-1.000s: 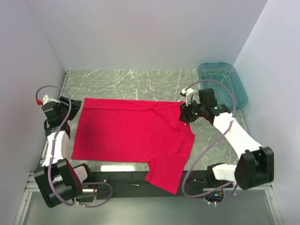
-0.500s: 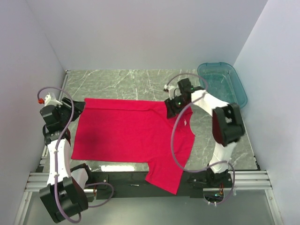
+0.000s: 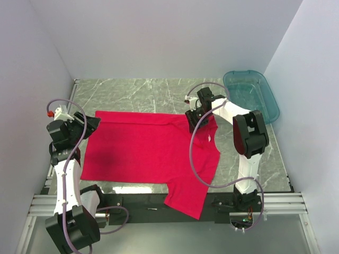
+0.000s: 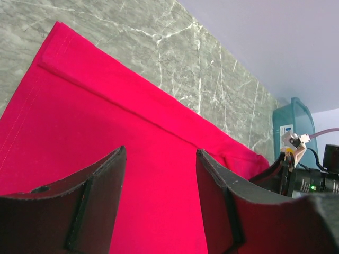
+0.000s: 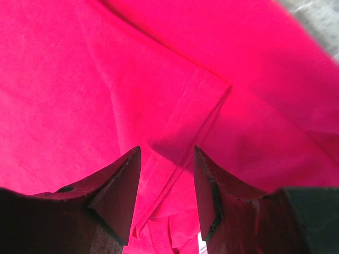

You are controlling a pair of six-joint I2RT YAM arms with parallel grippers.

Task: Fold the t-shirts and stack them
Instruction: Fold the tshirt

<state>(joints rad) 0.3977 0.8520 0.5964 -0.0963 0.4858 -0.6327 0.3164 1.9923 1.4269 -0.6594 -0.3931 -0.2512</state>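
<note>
A bright red t-shirt [image 3: 148,151] lies spread flat on the marble table, one sleeve hanging over the near edge [image 3: 186,198]. Its white neck label [image 3: 211,138] shows near the right side. My right gripper [image 3: 192,123] is open and sits low over the shirt's far right part, its jaws either side of a hemmed fold [image 5: 183,127]. My left gripper [image 3: 91,124] is open well above the shirt's far left corner [image 4: 58,32]. In the left wrist view the shirt [image 4: 106,137] fills the space between the jaws.
A teal plastic bin [image 3: 251,95] stands at the far right of the table; it also shows in the left wrist view [image 4: 290,119]. Grey marble table [image 3: 143,95] lies bare behind the shirt. White walls close in left, back and right.
My right arm has swung left and down onto the shirt's far right part. My left gripper has shifted right toward the shirt's far left corner. The shirt has not moved.
</note>
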